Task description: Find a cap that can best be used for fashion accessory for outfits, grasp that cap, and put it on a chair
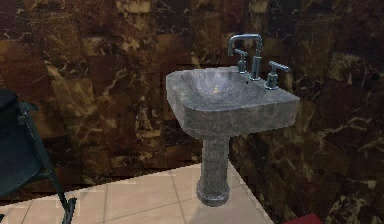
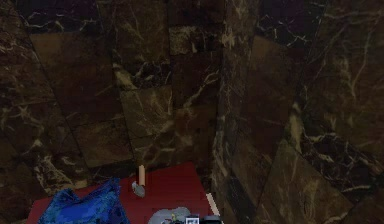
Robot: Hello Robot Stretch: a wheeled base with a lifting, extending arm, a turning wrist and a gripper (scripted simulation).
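Observation:
A blue rumpled thing (image 2: pixel 85 205) lies on a red surface (image 2: pixel 175 185) at the arm side view's bottom left; its shape is too vague to call it a cap. At the bottom edge, two small white marked squares (image 2: pixel 187 216) show the arm's end. The gripper (image 2: pixel 163 216) is a greyish blob just left of them. Its far end cannot be made out, so I cannot tell whether it holds anything. Part of a dark chair (image 1: pixel 22 150) with a black leg stands at the forward view's left edge.
A grey marble pedestal sink (image 1: pixel 228 100) with a metal faucet (image 1: pixel 250 55) stands ahead on pale floor tiles (image 1: pixel 140 200). Dark marbled walls close in on both views. A small pale upright thing (image 2: pixel 141 180) and a thin light stick (image 2: pixel 212 203) rest on the red surface.

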